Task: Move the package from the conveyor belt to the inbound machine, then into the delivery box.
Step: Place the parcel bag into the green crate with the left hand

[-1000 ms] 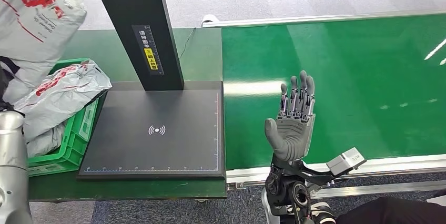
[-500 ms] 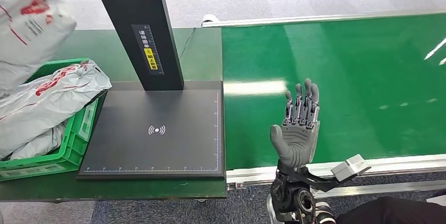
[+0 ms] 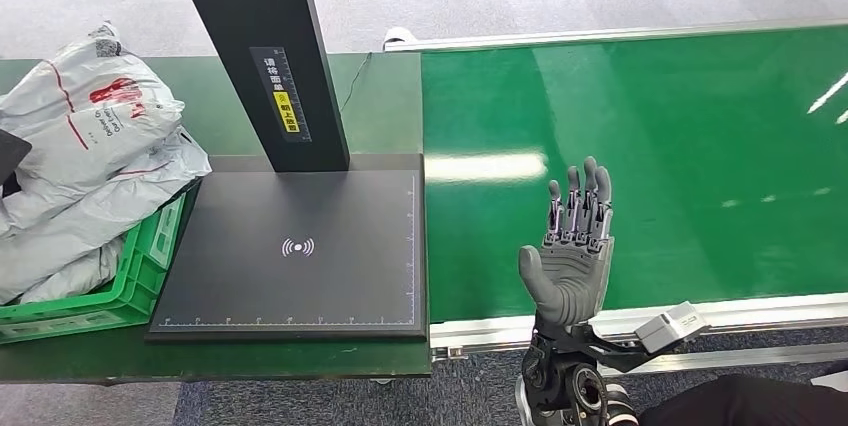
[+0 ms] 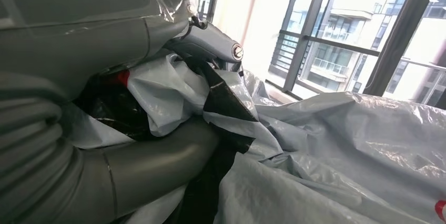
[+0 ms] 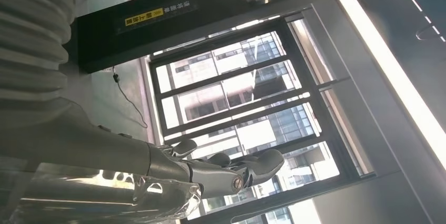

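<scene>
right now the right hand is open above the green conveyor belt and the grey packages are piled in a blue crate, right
Not quite: the crate is green, not blue, as the head view shows. The rest holds: the right hand is open above the green conveyor belt, and the grey packages are piled in the crate.

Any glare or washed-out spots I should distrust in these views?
Head view: bright ceiling-light streaks glare on the conveyor belt. Left wrist view: the windows blow out white, while the package stays readable. Right wrist view: backlit panes leave the right hand dim.
</scene>
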{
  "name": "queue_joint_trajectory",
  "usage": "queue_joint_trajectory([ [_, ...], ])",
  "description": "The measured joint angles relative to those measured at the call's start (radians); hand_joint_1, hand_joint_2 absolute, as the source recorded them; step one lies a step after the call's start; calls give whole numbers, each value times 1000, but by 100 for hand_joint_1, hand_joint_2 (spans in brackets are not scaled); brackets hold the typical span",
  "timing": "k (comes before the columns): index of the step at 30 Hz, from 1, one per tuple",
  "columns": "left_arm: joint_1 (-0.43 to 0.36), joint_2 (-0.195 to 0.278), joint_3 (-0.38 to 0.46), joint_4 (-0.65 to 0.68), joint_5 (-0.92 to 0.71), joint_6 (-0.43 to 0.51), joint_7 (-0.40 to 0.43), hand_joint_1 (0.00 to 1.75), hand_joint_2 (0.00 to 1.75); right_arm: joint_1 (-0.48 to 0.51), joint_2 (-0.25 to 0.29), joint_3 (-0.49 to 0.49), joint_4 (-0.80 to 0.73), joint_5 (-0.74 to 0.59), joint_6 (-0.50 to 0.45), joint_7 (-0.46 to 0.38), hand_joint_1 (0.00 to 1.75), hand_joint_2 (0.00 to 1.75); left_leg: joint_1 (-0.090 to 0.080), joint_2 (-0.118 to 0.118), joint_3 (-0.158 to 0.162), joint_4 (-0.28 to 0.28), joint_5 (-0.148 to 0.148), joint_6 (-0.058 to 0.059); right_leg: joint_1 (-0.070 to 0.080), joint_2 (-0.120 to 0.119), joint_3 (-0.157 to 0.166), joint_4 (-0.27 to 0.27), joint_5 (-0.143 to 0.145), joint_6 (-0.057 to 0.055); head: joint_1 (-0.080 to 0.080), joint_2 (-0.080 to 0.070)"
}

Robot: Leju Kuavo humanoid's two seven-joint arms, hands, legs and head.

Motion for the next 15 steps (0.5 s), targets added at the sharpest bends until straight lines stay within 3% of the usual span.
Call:
queue_joint_trajectory([
  [7, -21, 22, 1, -13, -4, -17, 0, 169, 175, 0, 1, 0, 0, 0, -6, 0, 0, 175, 0, 0, 0, 0, 0, 0, 0, 0, 0, 0, 0, 0, 0, 0],
  [11, -54, 38, 1, -13, -5, -29, 4, 149, 175, 0, 2, 1, 0, -2, -13, -1, 0, 175, 0, 0, 0, 0, 0, 0, 0, 0, 0, 0, 0, 0, 0, 0],
  [13, -72, 42, 1, -12, -5, -33, 7, 124, 175, 0, 2, 2, 0, -2, -15, -2, 0, 175, 0, 0, 0, 0, 0, 0, 0, 0, 0, 0, 0, 0, 0, 0],
  [15, -86, 45, 0, -12, -5, -33, 8, 54, 175, 0, 3, 2, 0, -2, -16, -2, 0, 175, 0, 0, 0, 0, 0, 0, 0, 0, 0, 0, 0, 0, 0, 0],
])
